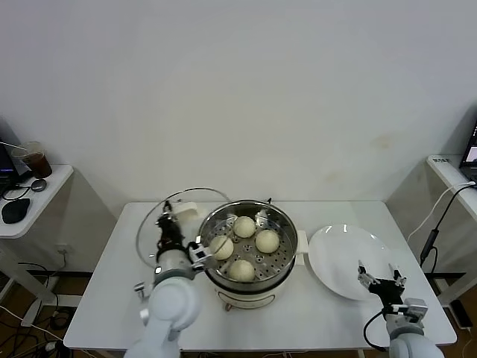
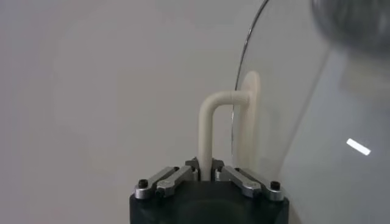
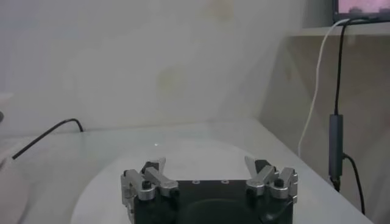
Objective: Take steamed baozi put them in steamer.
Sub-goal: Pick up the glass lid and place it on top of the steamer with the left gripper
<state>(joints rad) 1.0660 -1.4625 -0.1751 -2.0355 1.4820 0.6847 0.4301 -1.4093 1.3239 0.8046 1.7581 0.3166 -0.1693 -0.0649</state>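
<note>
Several pale round baozi (image 1: 244, 226) sit on the perforated tray inside the shiny steel steamer (image 1: 288, 224) at the table's middle. My left gripper (image 1: 170, 221) is just left of the steamer, shut on the white handle (image 2: 209, 122) of the round glass lid (image 2: 304, 128). The lid (image 1: 145, 224) is off the pot, beside its left rim. In the left wrist view the fingers (image 2: 205, 171) pinch the handle's stem. My right gripper (image 1: 381, 279) is open and empty over the near right edge of the white plate (image 1: 335, 253). It also shows in the right wrist view (image 3: 207, 165).
The white plate (image 3: 116, 176) right of the steamer holds nothing. A side table with a cup (image 1: 36, 160) stands at the far left. Another surface with a hanging cable (image 1: 432, 239) is at the right. The white table's front edge (image 1: 246, 344) is near my body.
</note>
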